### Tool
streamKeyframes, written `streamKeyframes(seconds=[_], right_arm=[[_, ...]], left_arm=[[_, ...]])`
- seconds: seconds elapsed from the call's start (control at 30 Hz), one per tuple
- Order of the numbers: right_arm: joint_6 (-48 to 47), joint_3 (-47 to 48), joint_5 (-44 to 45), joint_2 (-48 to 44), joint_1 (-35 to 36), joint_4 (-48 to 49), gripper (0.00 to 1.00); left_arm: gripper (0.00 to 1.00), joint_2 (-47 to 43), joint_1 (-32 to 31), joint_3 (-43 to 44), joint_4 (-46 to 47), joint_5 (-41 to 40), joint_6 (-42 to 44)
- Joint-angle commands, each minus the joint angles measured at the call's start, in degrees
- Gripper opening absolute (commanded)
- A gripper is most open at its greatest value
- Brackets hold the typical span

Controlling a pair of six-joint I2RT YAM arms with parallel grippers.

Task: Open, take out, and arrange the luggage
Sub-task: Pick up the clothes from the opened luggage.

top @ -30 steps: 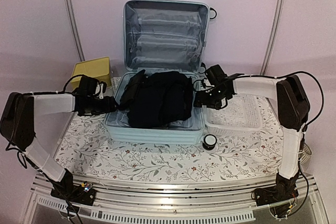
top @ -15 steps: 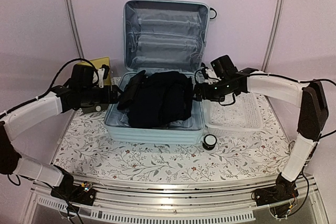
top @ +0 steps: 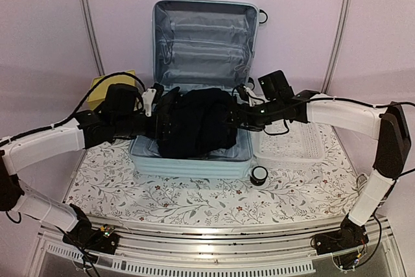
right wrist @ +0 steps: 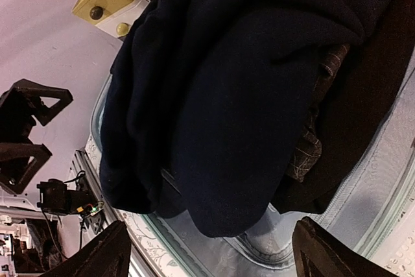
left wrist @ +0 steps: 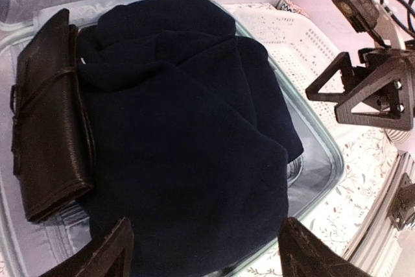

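Luggage (top: 194, 165): lying open on the floral tabletop (top: 162, 196), lid propped upright against the back wall, grey lining exposed. The lower half is filled by a dark navy garment (top: 198, 124), with a black leather pouch (left wrist: 45, 134) tucked along its left side.

Left gripper (top: 157, 104): reached in over the left rim of the luggage, at the pouch side of the pile. In the left wrist view both fingers (left wrist: 104, 254) are seen spread wide, framing the garment; nothing is clamped.

Right gripper (top: 237, 114): reached in over the right rim and pointed at the garment's right edge. Its fingers (right wrist: 107, 254) are likewise spread wide and nothing is held. Contact with the cloth cannot be judged for either side.

A white basket (top: 295, 144) is noted just right of the luggage, a yellow box (top: 104, 85) behind the left arm, and a small black jar (top: 259, 174) by the front right corner.

Compared with a second ago: both grippers were then outside the luggage walls, the left arm low beside the left wall. Both have since been brought inward above the contents. Garment and pouch are unmoved.
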Motion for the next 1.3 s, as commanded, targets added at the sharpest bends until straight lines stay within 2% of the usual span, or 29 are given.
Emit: streamKeyframes(seconds=[0.0, 0.27, 0.33, 0.57, 0.7, 0.93, 1.03, 1.13, 1.27], right_arm=[[2.9, -0.1, -3.5, -0.3, 0.2, 4.9, 0.86], [3.2, 0.0, -3.2, 0.5, 0.2, 5.8, 0.81], [3.0, 0.0, -3.1, 0.5, 0.2, 5.9, 0.8], [2.2, 0.2, -1.4, 0.1, 0.2, 6.4, 0.8], [1.7, 0.3, 2.5, -1.2, 0.1, 6.4, 0.81], [5.3, -1.0, 10.9, -4.4, -1.5, 5.9, 0.92], [7.5, -2.4, 7.9, -5.9, -3.9, 6.7, 0.99], [8.4, -3.9, 4.2, -7.2, -6.9, 7.9, 0.99], [7.7, -9.4, -4.8, -9.9, -10.0, 14.2, 0.99]], left_arm=[[0.81, 2.3, -3.9, -0.4, 2.8, -1.7, -0.7], [0.91, 6.1, -9.0, 2.2, 2.7, -8.8, -0.2], [0.97, 6.4, -9.7, 2.5, 2.8, -10.6, -0.2], [0.98, 5.2, -10.0, 1.6, 3.5, -18.3, 0.0], [0.98, 2.0, -9.9, -1.7, 5.7, -23.6, -3.1], [0.98, 2.0, -9.0, -2.0, 7.0, -15.8, -1.4], [0.98, 2.0, -9.3, -2.4, 8.2, -14.2, -0.5], [0.98, 1.3, -9.7, -2.9, 10.0, -12.4, 0.1], [0.98, -0.5, -10.1, -4.8, 13.4, -12.2, 0.6]])
